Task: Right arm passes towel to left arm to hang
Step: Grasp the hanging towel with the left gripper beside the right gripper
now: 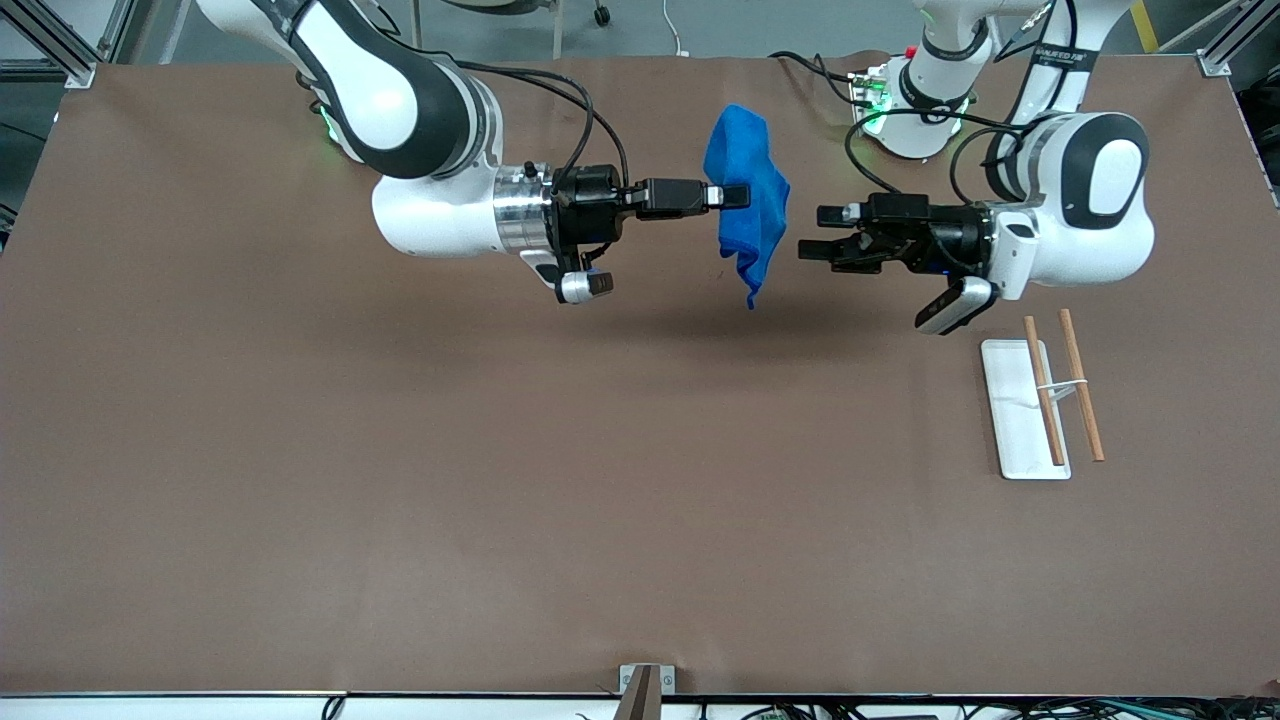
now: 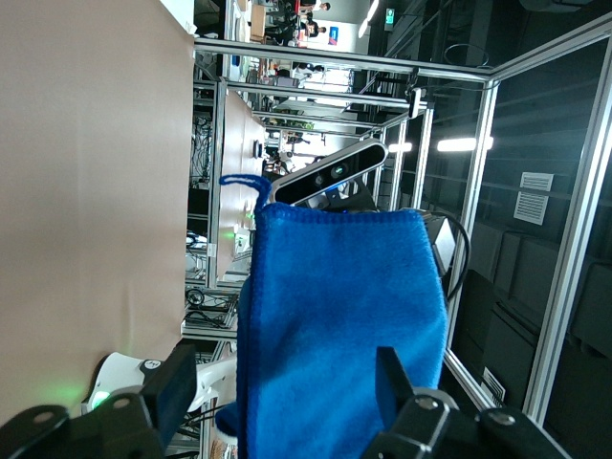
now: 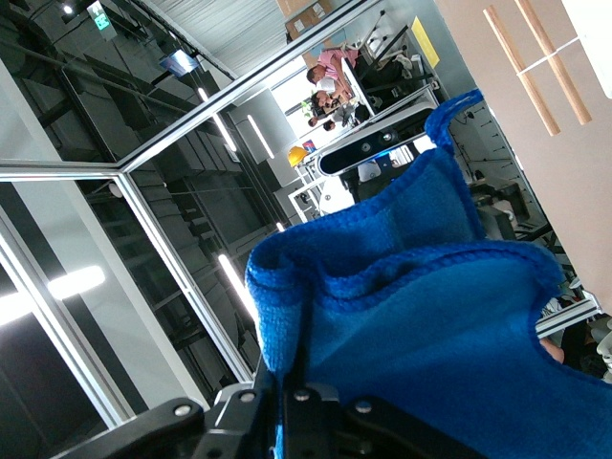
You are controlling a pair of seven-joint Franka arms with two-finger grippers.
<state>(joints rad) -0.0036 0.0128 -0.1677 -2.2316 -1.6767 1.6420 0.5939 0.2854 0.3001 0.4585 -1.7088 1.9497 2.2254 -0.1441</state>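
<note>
Front view shows the white stand with two wooden rods (image 1: pixel 1040 405) nearest the camera, on the brown table (image 1: pixel 400 500). Above the table, the right arm's black gripper (image 1: pixel 735 196) is clamped on the small bright blue cloth towel (image 1: pixel 750 215), which hangs with its long axis vertical, one corner pointing down. The left arm's black gripper (image 1: pixel 812 232) is just beside the towel, jaws spread wide, with the cloth's edge facing its gap. No readable writing on the towel.

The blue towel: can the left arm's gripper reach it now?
Probably yes. The blue towel hangs from the shut right gripper above the table, and the open left gripper faces it with nothing between.
</note>
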